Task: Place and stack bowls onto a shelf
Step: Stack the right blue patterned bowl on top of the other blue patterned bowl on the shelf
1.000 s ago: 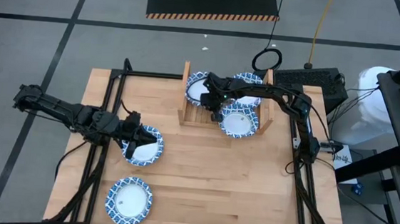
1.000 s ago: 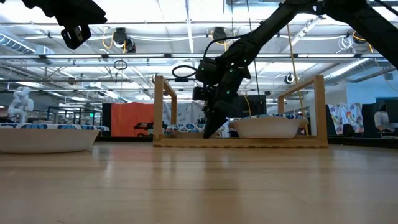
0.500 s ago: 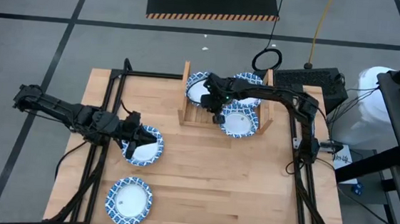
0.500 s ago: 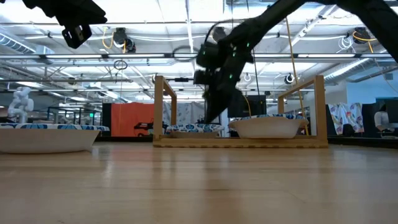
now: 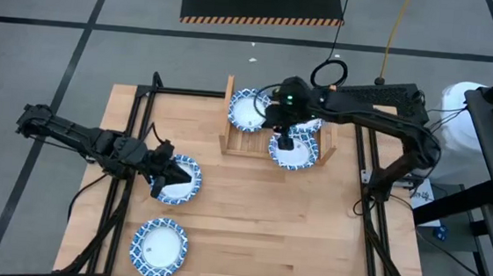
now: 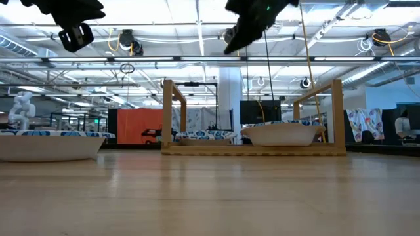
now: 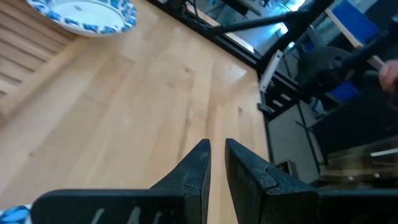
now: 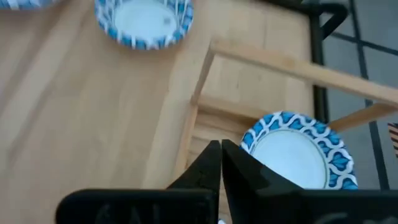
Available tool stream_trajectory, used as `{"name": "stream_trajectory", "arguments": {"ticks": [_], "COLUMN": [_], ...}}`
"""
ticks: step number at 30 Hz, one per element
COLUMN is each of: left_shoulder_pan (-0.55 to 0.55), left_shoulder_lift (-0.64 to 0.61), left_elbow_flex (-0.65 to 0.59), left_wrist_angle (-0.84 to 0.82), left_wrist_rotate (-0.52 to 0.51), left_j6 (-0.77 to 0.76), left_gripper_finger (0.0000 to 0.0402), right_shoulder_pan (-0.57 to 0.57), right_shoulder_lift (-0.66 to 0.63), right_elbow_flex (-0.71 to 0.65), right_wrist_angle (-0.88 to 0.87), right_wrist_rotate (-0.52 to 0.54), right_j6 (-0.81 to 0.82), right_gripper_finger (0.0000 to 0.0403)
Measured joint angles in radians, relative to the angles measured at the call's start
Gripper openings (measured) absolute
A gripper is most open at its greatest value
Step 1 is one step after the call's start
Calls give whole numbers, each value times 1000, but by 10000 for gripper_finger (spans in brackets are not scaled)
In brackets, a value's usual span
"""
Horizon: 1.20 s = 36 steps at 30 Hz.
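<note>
1. Right tool (image 5: 286, 144) hangs above the shelf (image 5: 227, 119), its fingers pressed together and gripping nothing; in the low view it sits high, well clear of the rack.
2. Left tool (image 5: 175, 177) hovers over a bowl (image 5: 186, 189) on the left half of the bench (image 5: 257, 227). Its fingers stand slightly apart with nothing between them in the left wrist view.
3. Three bowls are at the shelf: one on the left side (image 5: 247, 112), one at the front right (image 5: 296, 153) overhanging the front edge, and one behind it (image 5: 311, 122), partly hidden by the arm.
4. Another bowl (image 5: 159, 242) lies near the front left of the bench, well apart from the rack. Only these five can be made out.
5. Judging by their look, the bowls are stiff, light and glazed, so likely slippery and chippable.
6. The best hold is probably a pinch across the patterned rim, one finger inside and one outside.
7. Set-down onto another bowl should be gentle and centred, so the stack nests rather than tilts.
</note>
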Motion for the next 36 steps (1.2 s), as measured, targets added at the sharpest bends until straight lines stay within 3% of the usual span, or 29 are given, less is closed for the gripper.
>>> {"name": "stream_trajectory", "arguments": {"ticks": [8,16,20,31,36], "left_shoulder_pan": [0,0,-10,-118,-154], "left_shoulder_lift": [0,4,26,162,208], "left_elbow_flex": [0,0,0,0,0], "left_wrist_angle": [0,0,-5,-223,-224], "left_wrist_rotate": [72,129,233,247,246], "left_j6": [-10,-74,35,92,70], "left_gripper_finger": [53,53,53,53,53], "right_shoulder_pan": [45,82,97,102,102], "right_shoulder_lift": [-139,-191,-208,-285,-308], "right_elbow_flex": [0,0,0,0,0], "right_wrist_angle": [41,44,44,44,39], "right_wrist_rotate": [5,6,5,2,2], "right_j6": [144,215,214,211,207], "right_gripper_finger": [64,106,113,114,114]}}
